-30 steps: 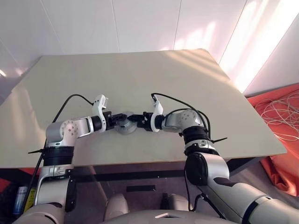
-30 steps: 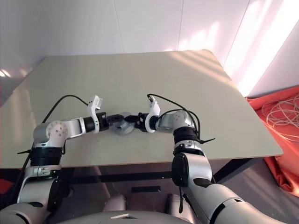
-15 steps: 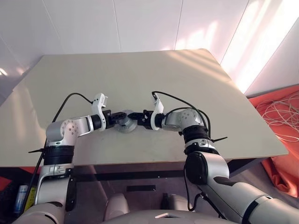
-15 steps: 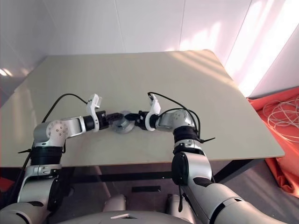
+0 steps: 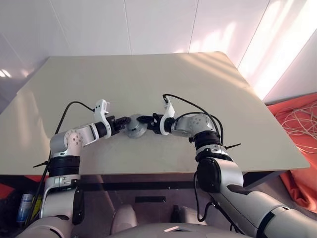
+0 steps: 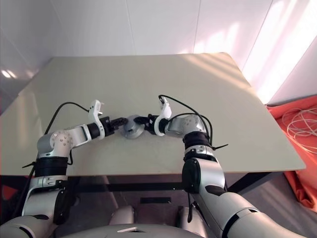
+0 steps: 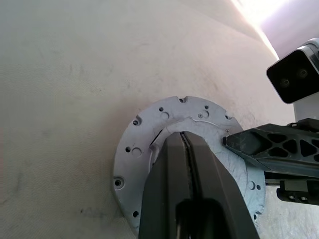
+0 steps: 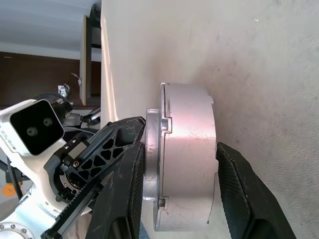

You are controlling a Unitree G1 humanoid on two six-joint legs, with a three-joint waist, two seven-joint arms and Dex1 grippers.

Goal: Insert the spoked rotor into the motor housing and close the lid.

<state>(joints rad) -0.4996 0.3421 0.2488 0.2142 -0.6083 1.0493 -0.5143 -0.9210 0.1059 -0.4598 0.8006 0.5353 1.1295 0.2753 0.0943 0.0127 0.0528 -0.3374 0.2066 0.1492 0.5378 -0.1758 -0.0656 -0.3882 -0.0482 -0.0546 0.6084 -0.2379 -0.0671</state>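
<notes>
between the right gripper's [image 8: 177, 194] matt black plastic fingers [image 8: 124, 184], the motor housing [image 8: 187, 149] looks smooth, satin grey metal.

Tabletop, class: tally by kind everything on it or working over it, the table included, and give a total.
black two-fingered tools: 2 (left tool, right tool)
round grey metal motor housing: 1
beige table: 1
total: 4

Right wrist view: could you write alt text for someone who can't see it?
The right gripper has its two black fingers on either side of a round grey motor housing with its lid closed, on a beige table. The left gripper touches the lid's face.
</notes>
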